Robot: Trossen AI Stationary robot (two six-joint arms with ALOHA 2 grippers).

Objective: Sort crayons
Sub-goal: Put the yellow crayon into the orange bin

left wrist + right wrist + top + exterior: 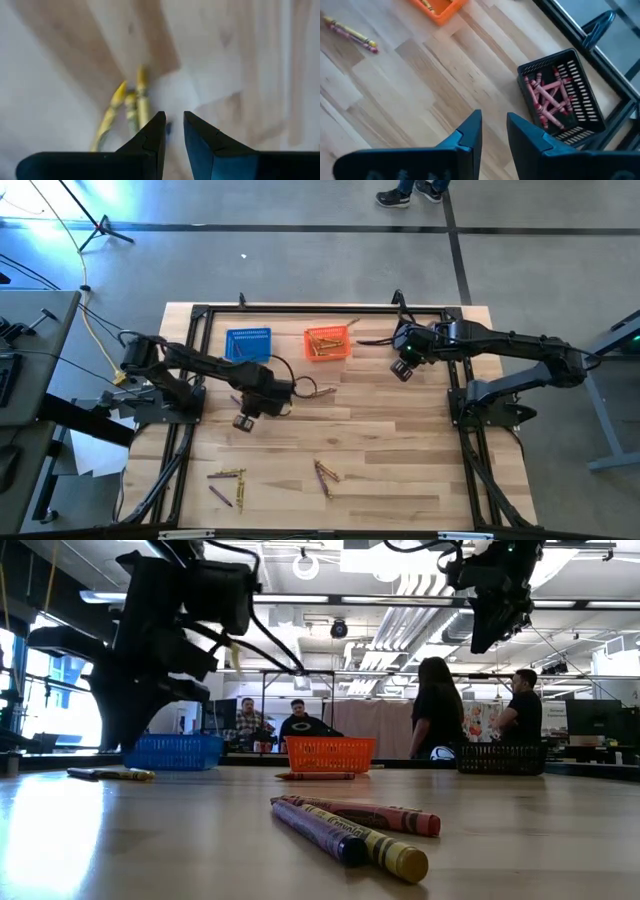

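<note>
Crayons lie loose on the wooden table: a yellow and purple group (226,477) near the front left, a mixed group (325,474) at front centre, also seen close up in the low view (350,830), and a pair (351,33) in front of the orange basket (327,342). My left gripper (244,421) points down over bare wood left of centre, open, nothing between its fingers; yellow crayons (125,107) lie beyond its tips. My right gripper (403,368) hangs high at the far right, open (494,125) and empty.
A blue basket (248,343) stands left of the orange one, which holds yellow crayons. A black basket (560,95) with reddish-pink crayons sits at the far right by the black frame (300,308). People stand in the room beyond the table (440,705).
</note>
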